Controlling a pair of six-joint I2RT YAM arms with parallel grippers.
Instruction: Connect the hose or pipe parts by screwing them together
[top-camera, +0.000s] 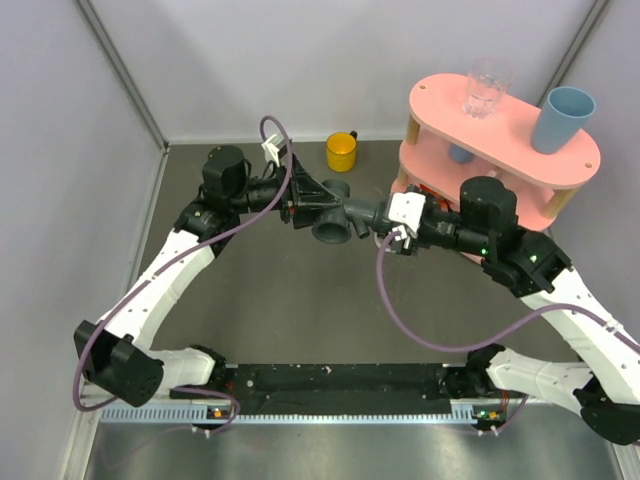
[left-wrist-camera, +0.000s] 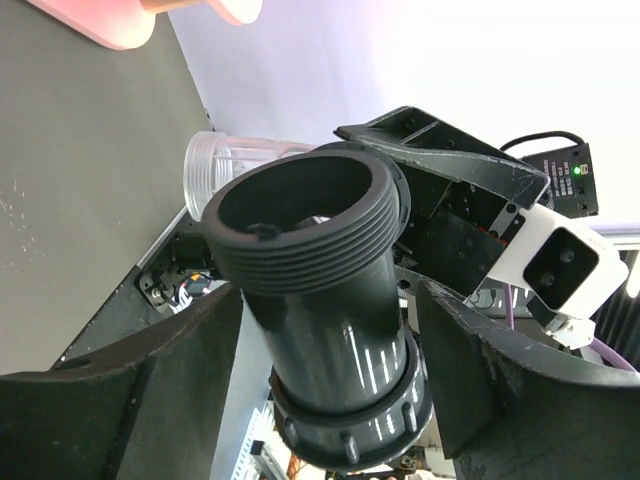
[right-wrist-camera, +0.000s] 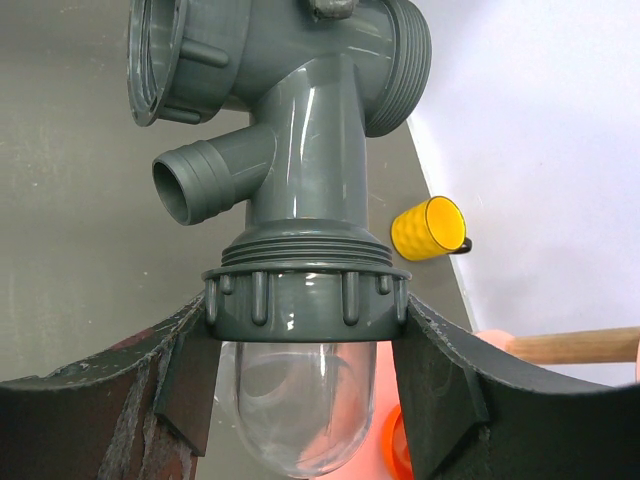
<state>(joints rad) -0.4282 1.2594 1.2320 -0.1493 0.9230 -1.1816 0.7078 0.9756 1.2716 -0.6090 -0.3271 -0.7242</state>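
Pipework held clear of the tabletop (top-camera: 300, 310), between the two arms and toward the back wall: a dark grey T-shaped pipe fitting (top-camera: 335, 212) with a short clear tubular piece (right-wrist-camera: 300, 400) joined to one end. Ribbed grey collar (right-wrist-camera: 305, 300) of that clear piece sitting on the fitting's threads, with a few turns of thread showing above it. Clenched on the collar from both sides, pads touching it: jaws of the right gripper (right-wrist-camera: 305, 320). Barbed side spigot (right-wrist-camera: 190, 185) jutting out just above the collar. Flanking another threaded barrel of the fitting, one finger on each side and close against the plastic: jaws of the left gripper (left-wrist-camera: 330, 300). Cannot tell from the wrist view whether pressing or merely resting there, possibly a light hold. Yellow cup (top-camera: 341, 151) on the tabletop beyond the fitting, by the wall. Pink two-tier shelf (top-camera: 440, 105) at the back right, with a drinking glass (top-camera: 486, 88) and a blue cup (top-camera: 564, 118) upright on its top tier.
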